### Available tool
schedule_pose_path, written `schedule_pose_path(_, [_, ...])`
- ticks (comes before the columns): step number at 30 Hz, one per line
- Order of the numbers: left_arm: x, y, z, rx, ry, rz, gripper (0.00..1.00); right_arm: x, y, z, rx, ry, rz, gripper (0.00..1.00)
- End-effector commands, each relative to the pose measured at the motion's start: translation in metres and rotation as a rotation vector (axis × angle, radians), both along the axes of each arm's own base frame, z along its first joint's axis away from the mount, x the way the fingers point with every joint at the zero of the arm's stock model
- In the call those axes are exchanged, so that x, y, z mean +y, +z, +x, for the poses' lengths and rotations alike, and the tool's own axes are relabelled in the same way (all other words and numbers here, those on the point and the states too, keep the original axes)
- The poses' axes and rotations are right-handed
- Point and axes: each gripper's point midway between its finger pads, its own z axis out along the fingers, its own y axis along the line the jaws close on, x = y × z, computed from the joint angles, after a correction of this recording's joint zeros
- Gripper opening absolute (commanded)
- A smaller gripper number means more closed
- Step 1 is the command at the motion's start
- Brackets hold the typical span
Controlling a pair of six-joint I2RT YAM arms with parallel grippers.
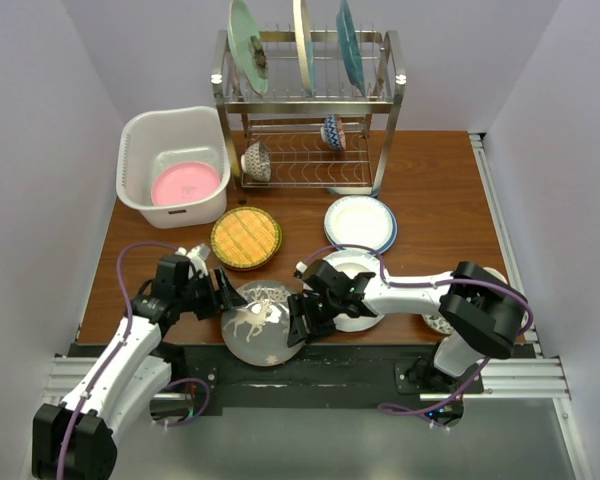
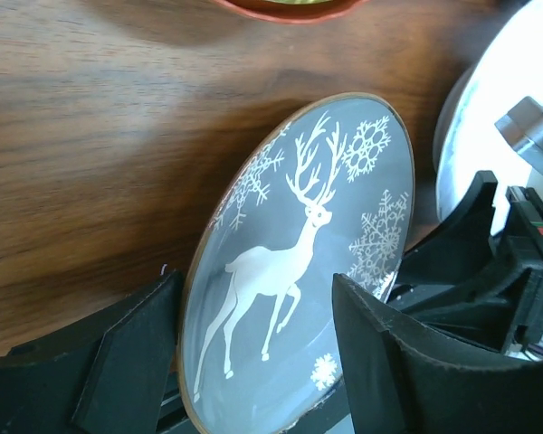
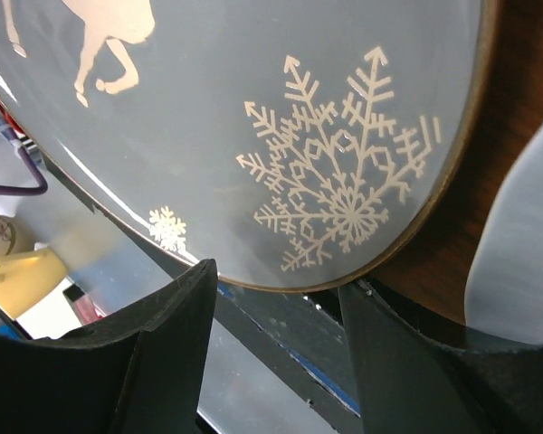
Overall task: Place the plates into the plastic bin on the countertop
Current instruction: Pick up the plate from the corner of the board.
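The grey deer plate (image 1: pixel 258 322) lies at the countertop's (image 1: pixel 430 190) near edge, partly overhanging it. My left gripper (image 1: pixel 223 291) is open at the plate's left rim; in the left wrist view its jaws (image 2: pixel 258 294) stand wide apart on either side of the plate (image 2: pixel 299 262). My right gripper (image 1: pixel 298 322) is open at the plate's right rim; in the right wrist view (image 3: pixel 279 282) the rim (image 3: pixel 344 208) sits just ahead of the spread fingertips. The white plastic bin (image 1: pixel 138 140) stands at the back left with a pink plate (image 1: pixel 185 184) inside.
A woven yellow plate (image 1: pixel 246 238), a blue-rimmed white plate (image 1: pixel 360 222) and a white plate (image 1: pixel 352 268) under my right arm lie on the countertop. The metal rack (image 1: pixel 385 110) at the back holds three upright plates and two bowls. A patterned dish (image 1: pixel 438 322) lies near the right arm's base.
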Motion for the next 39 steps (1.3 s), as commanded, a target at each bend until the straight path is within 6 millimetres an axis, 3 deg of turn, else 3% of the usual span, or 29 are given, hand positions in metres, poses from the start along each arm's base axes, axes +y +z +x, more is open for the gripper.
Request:
schedule_pose_path(1, [-0.034,0.038,-0.012,-0.010,-0.155,-0.209,0.69,0.037,0.029,0.023,-0.101,0.001,0.159,0.59])
schedule_pose_path(8, [-0.033,0.034,-0.026,0.032,-0.231,-0.190,0.68,0.037,0.029,0.024,-0.108,0.000,0.160,0.59])
schedule_pose_path(12, [-0.034,0.032,-0.034,0.056,-0.272,-0.197,0.60,0.034,0.028,0.023,-0.102,0.001,0.143,0.60])
schedule_pose_path(18, [-0.035,0.033,-0.039,0.056,-0.303,-0.204,0.39,0.033,0.027,0.024,-0.104,-0.001,0.138,0.60])
schedule_pose_path(22, [-0.036,0.035,-0.040,0.051,-0.311,-0.215,0.15,0.034,0.028,0.025,-0.107,-0.004,0.139,0.60])
schedule_pose_path(26, [-0.037,0.038,-0.040,0.041,-0.316,-0.223,0.00,0.033,0.028,0.024,-0.107,-0.003,0.135,0.60])
schedule_pose_path(39, [-0.029,0.047,-0.030,0.010,-0.281,-0.143,0.00,0.034,0.032,0.025,-0.111,0.003,0.140,0.61])
